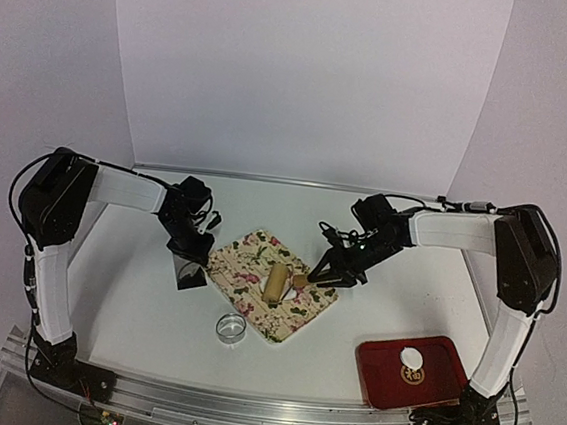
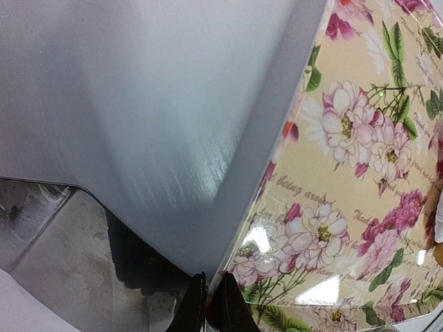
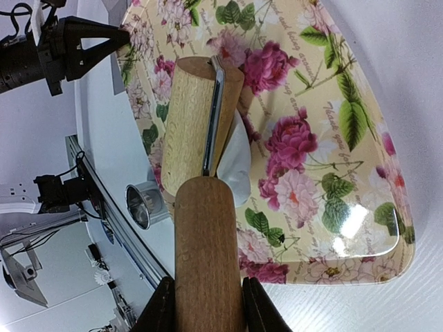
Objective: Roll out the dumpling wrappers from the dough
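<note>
From above, you have a white table (image 1: 135, 299) closed in behind by a white backdrop (image 1: 307, 74), with pale lilac walls on both sides and an aluminium rail (image 1: 274, 413) along the bottom edge. A floral board (image 1: 249, 254) lies at centre frame with the rolling pin (image 1: 277, 283) across it. Your left gripper (image 1: 195, 272) sits at the board's left rim, and your right gripper (image 1: 320, 274) is at its right side. A metal ring cutter (image 1: 231, 328) stands just below the board. A red tray (image 1: 443, 384) at lower right carries one round dumpling wrapper (image 1: 411, 358)

Left wrist: your fingers (image 2: 197, 308) are slightly apart at bottom centre, right at the glossy edge of the floral board (image 2: 346, 207); you cannot tell whether they pinch it. Bare table (image 2: 138, 104) fills the upper left

Right wrist: your right gripper (image 3: 208, 304) clamps the rolling pin (image 3: 197, 117) by its handle at bottom centre, one finger on each side. The pin rests on white dough (image 3: 234, 159) on the floral board (image 3: 311, 138). The ring cutter (image 3: 142, 205) stands at the left, and white table (image 3: 415, 104) runs down the right edge
</note>
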